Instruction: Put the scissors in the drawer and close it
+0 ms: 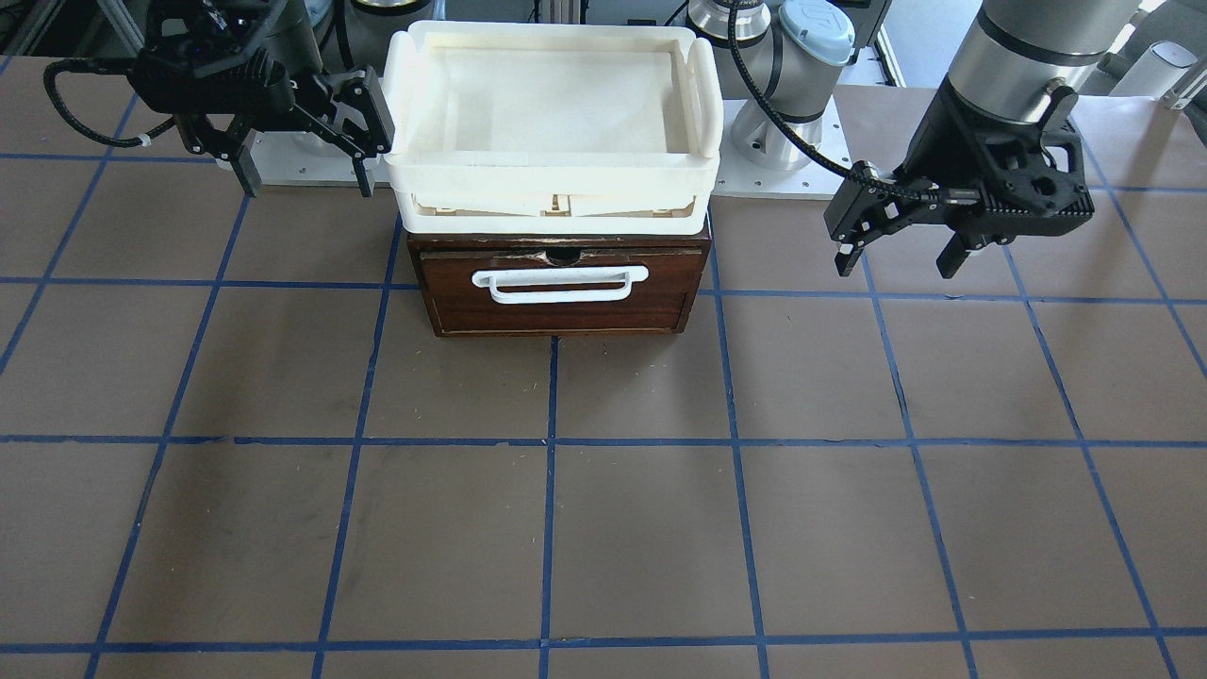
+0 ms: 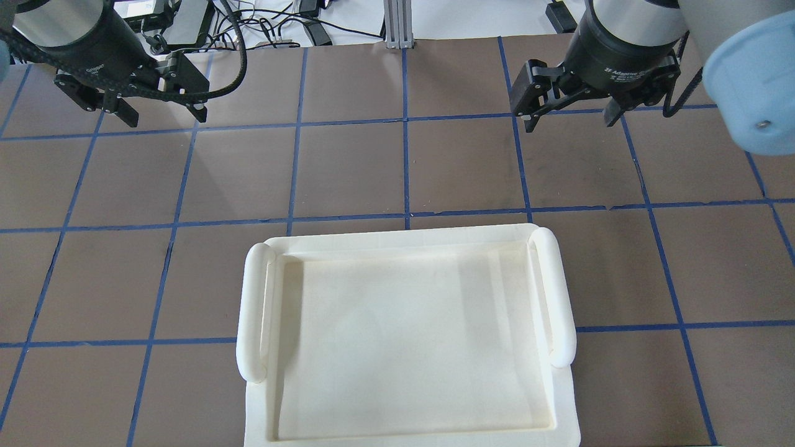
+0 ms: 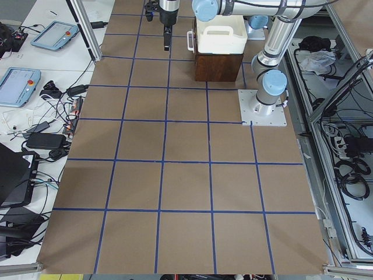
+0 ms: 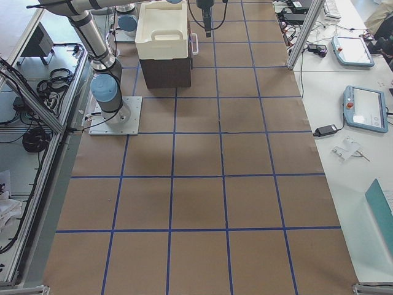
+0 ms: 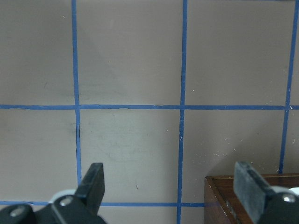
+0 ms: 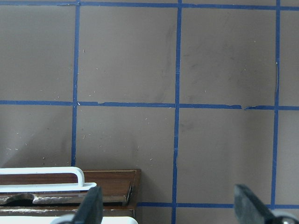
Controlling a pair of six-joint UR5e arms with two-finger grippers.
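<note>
The drawer [image 1: 566, 319] has a dark reddish-brown front with a white bar handle [image 1: 560, 296]. It sits pushed in, flush with its wooden box. The scissors are out of view in every frame. My left gripper [image 1: 896, 264] hangs open and empty beside the box, seen at the far left in the overhead view [image 2: 165, 117]. On the opposite side of the box, my right gripper [image 1: 306, 184] is also open and empty [image 2: 570, 121]. The left wrist view catches a corner of the box [image 5: 226, 196]. The drawer front [image 6: 112, 184] shows in the right wrist view.
A cream-white plastic tray [image 1: 552, 172] rests on top of the wooden box and hides it in the overhead view [image 2: 404, 239]. The brown table [image 1: 603, 528] carries a blue tape grid. The arm bases [image 1: 783, 141] stand behind the box.
</note>
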